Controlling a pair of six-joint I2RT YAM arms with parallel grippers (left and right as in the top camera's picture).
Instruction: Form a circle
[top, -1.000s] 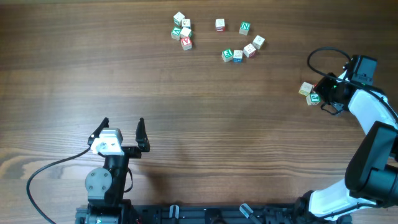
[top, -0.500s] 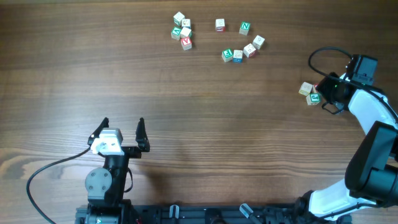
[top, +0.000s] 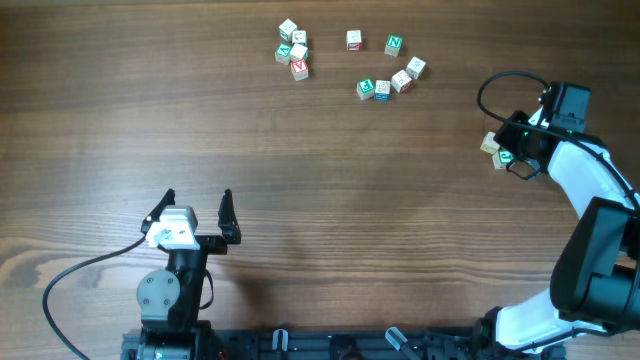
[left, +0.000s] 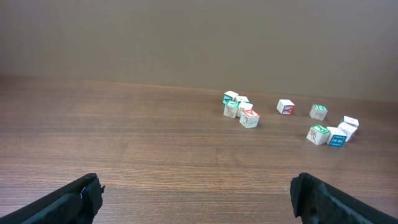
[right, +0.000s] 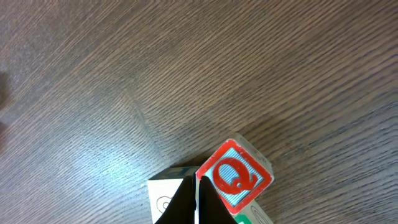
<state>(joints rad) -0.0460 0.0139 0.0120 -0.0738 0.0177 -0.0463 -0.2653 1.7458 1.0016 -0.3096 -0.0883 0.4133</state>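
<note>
Your right pincer (top: 512, 147) sits at the right side of the worktop (top: 320, 200), clenched tight with nothing between its jaws. From overhead it is right against a small group of blocks (top: 490, 143), which lie just beside each other and well apart from all the rest.

In the right wrist view its closed fingertips (right: 186, 205) point at the seam between two of them. The red Q block (right: 236, 177) is on one side and a white block (right: 164, 196) on the other. Whether the tips actually touch either one, you cannot tell. A sliver of a green-faced block (right: 256, 217) shows at the bottom edge, just beside the Q block.

The other letter blocks lie along the far edge of the worktop. A tight cluster (top: 293, 50) sits to the left there, its blocks touching or nearly so. To its right is a loose arc (top: 390, 68): a red-marked block (top: 354, 40), a green N block (top: 394, 44), then four more curling down and back to the left.

Your left pincer (top: 197, 203) is released, jaws spread wide and holding nothing. It is near the front of the worktop, well apart from every block.
</note>
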